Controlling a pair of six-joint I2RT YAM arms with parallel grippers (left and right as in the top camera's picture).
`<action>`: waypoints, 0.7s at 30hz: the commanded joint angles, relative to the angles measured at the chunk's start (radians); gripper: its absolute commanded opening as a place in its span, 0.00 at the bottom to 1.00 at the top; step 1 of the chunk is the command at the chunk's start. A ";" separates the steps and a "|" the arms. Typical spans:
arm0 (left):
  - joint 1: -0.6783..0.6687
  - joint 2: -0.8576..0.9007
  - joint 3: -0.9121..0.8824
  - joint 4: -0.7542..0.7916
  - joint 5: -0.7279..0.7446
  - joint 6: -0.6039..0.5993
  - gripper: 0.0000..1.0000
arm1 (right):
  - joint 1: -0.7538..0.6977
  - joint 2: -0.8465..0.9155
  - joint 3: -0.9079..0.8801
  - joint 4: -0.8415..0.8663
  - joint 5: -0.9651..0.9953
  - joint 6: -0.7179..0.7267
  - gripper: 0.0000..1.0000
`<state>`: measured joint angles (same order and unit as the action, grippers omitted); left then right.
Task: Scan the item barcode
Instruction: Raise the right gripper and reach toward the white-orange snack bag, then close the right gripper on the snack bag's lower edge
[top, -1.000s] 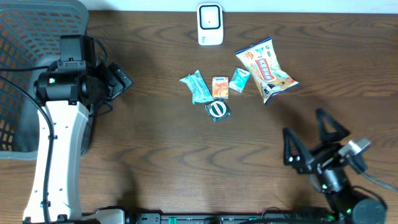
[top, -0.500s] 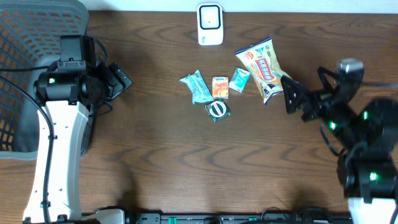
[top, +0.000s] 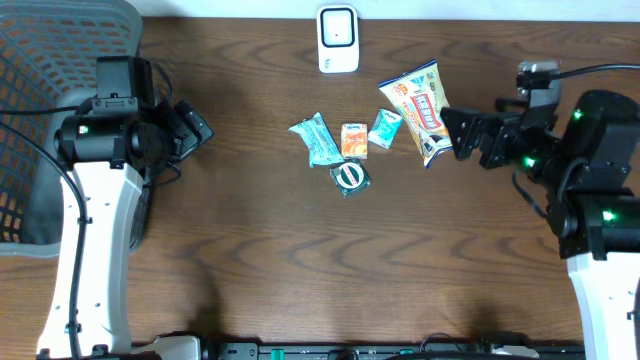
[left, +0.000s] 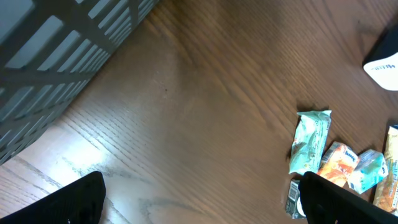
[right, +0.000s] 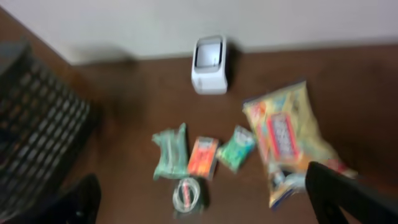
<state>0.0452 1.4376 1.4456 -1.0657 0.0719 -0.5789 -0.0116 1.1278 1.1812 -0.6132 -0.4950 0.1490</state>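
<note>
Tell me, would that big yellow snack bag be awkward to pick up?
Probably light for its size: the snack bag looks puffy. Its glossy, crinkled film would likely flex and may slip. Lying flat, it shouldn't roll.

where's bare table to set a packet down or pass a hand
Bare wood runs between the left hand and the long teal packet, and across the near side below the round dark packet. Crowded: the packets bunched from there to the chip bag, with the right hand right beside it.

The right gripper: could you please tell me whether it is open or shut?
Open: the right gripper has its fingers spread wide near the snack bag, holding nothing.
</note>
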 joint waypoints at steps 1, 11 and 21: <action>0.005 0.001 -0.001 0.000 -0.013 -0.001 0.98 | 0.026 0.027 0.014 -0.065 -0.035 0.018 0.99; 0.005 0.001 -0.001 0.000 -0.013 -0.001 0.98 | 0.056 0.158 0.014 -0.266 0.008 0.029 0.99; 0.005 0.001 -0.001 0.000 -0.013 -0.001 0.98 | 0.096 0.315 0.014 -0.314 0.030 0.030 0.99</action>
<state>0.0452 1.4376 1.4456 -1.0657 0.0719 -0.5789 0.0780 1.4372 1.1812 -0.9321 -0.4503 0.1761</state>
